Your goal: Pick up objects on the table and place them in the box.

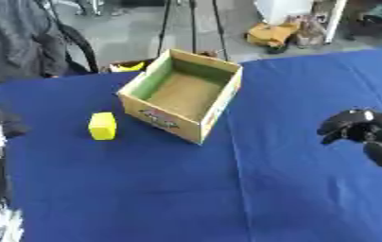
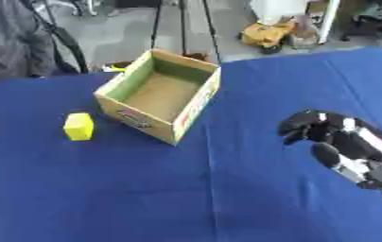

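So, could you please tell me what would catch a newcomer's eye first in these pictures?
Probably the open cardboard box, empty inside, sitting near the middle of the blue table. Next, the small yellow block just to the box's left, bright against the cloth and apart from the box. Then the robot's black right hand, over the table at the right with its fingers curled and holding nothing.

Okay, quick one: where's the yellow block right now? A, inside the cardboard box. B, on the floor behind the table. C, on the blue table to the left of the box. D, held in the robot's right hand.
C: the yellow block sits on the blue table, left of the cardboard box, which looks empty; the right hand holds nothing.
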Controlling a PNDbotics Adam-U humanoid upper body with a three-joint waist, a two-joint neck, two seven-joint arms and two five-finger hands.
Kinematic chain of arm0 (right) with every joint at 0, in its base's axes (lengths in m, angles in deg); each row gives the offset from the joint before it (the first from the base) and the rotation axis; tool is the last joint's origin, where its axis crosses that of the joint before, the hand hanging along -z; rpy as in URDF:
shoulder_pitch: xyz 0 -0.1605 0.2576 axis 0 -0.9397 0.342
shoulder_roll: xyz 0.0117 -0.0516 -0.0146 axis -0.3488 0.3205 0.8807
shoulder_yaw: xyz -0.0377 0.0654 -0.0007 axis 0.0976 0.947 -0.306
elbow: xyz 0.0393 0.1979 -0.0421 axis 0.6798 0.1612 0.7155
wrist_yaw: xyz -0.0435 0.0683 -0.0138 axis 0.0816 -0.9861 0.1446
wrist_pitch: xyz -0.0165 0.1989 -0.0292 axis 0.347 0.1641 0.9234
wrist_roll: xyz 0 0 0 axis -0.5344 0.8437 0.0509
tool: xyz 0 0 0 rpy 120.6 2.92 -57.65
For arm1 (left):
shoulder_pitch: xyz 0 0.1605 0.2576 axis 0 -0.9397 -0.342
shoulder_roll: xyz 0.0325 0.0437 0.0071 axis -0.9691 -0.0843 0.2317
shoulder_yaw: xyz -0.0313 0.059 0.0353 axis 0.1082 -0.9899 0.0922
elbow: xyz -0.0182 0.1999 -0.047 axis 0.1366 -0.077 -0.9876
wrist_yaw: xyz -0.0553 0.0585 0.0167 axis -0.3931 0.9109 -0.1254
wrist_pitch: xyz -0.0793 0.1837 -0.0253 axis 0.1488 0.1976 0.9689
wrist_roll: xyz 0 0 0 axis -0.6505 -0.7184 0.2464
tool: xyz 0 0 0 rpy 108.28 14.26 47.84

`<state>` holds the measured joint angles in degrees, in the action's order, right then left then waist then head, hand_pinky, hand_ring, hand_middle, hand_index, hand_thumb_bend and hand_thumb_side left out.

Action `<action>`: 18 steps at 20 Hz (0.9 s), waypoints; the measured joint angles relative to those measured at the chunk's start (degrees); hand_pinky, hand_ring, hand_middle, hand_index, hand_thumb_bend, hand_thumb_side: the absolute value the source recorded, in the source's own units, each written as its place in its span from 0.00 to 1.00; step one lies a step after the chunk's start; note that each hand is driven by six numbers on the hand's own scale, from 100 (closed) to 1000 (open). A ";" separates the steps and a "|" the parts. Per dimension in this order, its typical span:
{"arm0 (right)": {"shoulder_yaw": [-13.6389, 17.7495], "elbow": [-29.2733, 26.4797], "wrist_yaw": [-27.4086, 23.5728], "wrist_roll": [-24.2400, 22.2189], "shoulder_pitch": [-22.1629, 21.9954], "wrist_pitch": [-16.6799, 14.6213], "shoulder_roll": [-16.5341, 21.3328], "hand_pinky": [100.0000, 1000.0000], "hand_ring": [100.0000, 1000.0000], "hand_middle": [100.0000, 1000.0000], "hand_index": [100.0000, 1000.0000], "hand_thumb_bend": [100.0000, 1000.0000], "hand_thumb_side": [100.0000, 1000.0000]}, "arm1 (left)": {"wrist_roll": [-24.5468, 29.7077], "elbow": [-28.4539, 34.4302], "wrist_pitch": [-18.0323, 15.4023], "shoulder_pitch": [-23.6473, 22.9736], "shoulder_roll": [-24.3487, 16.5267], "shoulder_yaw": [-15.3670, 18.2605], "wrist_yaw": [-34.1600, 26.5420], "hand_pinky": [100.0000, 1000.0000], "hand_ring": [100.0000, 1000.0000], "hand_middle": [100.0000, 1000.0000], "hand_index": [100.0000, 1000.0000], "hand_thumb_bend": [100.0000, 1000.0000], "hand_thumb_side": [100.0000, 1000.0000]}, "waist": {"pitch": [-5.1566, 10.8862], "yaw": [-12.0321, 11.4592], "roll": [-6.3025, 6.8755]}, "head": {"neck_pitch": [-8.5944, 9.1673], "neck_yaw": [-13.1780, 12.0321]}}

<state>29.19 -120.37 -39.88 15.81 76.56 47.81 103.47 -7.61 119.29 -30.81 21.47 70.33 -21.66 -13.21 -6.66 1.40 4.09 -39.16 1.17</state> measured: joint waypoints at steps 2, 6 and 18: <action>0.00 0.00 0.00 0.00 0.00 0.00 0.00 0.69 0.76 0.71 0.77 0.22 0.53 | 0.38 -0.03 0.38 0.56 -0.37 0.03 0.24 0.60 0.45 0.49 0.72 0.30 0.80 | 0.01 0.04 0.00 | 0.00 0.00; 0.00 0.00 0.00 -0.02 -0.02 -0.01 0.00 0.69 0.76 0.71 0.77 0.22 0.53 | 2.11 -1.03 2.25 2.82 -2.93 0.09 1.94 0.60 0.46 0.49 0.72 0.25 0.77 | 0.26 0.24 0.00 | 0.00 -0.03; -0.23 0.00 -0.01 -0.35 -0.25 -0.11 0.01 0.69 0.76 0.71 0.77 0.22 0.53 | 25.78 -15.08 13.21 17.33 -18.78 -1.19 16.03 0.65 0.54 0.57 0.77 0.31 0.57 | 0.60 1.41 0.03 | 0.02 -0.14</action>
<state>28.96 -120.37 -39.88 15.46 76.31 47.69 103.49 18.17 104.20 -17.60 38.80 51.55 -22.85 2.82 -6.06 2.81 4.13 -39.14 1.04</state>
